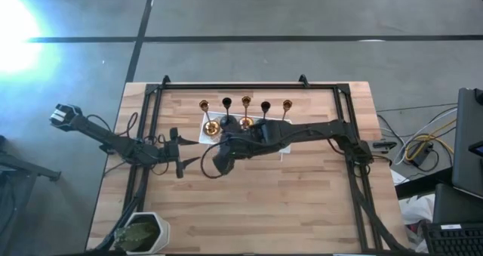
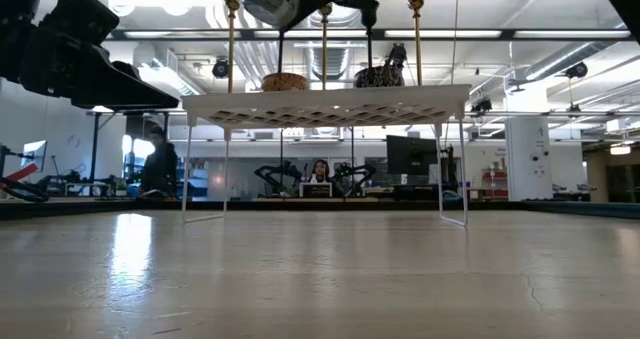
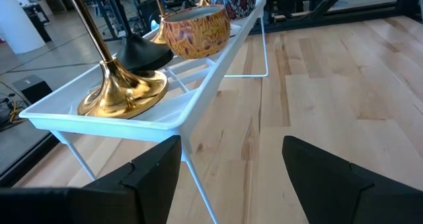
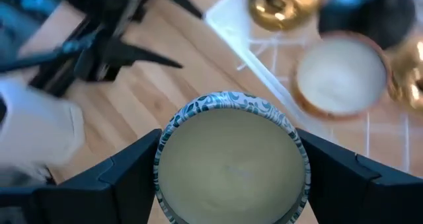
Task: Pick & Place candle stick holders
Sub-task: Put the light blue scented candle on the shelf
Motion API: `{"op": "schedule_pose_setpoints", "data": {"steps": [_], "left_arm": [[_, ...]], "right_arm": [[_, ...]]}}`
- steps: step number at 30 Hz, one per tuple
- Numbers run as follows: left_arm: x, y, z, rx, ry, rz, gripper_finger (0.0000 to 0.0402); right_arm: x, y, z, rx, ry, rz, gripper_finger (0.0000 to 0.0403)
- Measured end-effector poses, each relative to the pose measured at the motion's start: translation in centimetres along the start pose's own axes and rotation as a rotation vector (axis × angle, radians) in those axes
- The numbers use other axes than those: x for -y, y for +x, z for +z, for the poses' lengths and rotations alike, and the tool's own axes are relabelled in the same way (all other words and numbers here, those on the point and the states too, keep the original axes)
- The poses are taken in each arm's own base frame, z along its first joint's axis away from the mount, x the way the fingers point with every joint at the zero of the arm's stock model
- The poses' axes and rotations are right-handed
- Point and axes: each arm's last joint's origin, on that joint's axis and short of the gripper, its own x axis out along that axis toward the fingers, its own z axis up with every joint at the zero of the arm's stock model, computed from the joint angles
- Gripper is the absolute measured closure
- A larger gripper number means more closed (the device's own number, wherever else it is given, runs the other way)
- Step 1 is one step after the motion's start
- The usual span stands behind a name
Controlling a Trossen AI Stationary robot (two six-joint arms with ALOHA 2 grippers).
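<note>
The right gripper (image 4: 228, 164) grips a blue-patterned candle tin (image 4: 231, 161) above the table, near the tray's left end. The left gripper (image 3: 231, 168) is open beside the white tray (image 3: 198, 102). Five candle stick holders (image 1: 246, 101) stand in a row on the tray's far side.

Overhead, level low, wrists near tray (image 3: 198, 105)

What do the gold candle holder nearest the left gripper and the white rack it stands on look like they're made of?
The gold candle holder looks like polished brass or brass-plated metal: its flared base mirrors its surroundings. The white rack looks like plastic or painted metal, matte, on thin wire legs; which one I cannot tell.
</note>
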Motion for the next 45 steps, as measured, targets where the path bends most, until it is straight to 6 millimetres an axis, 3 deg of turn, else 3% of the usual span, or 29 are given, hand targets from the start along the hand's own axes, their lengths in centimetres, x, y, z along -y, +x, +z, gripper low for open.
{"op": "schedule_pose_setpoints", "data": {"steps": [10,20,33,45], "left_arm": [[0.0,0.0,0.0,0.001,0.000,0.000,0.0133],[0.0,0.0,0.0,0.001,0.000,0.000,0.0133],[0.0,0.0,0.0,0.001,0.000,0.000,0.0133],[0.0,0.0,0.0,0.000,0.000,0.000,0.0133]], "right_arm": [[-0.4,-0.2,-0.1,-0.045,-0.636,0.117,0.0108],[-0.4,-1.4,-0.3,-0.067,-1.150,0.263,0.0108],[0.3,-1.9,-0.9,-0.113,-1.504,0.265,0.0108],[1.5,-3.7,-0.8,-0.127,-1.544,0.256,0.0108]]}}
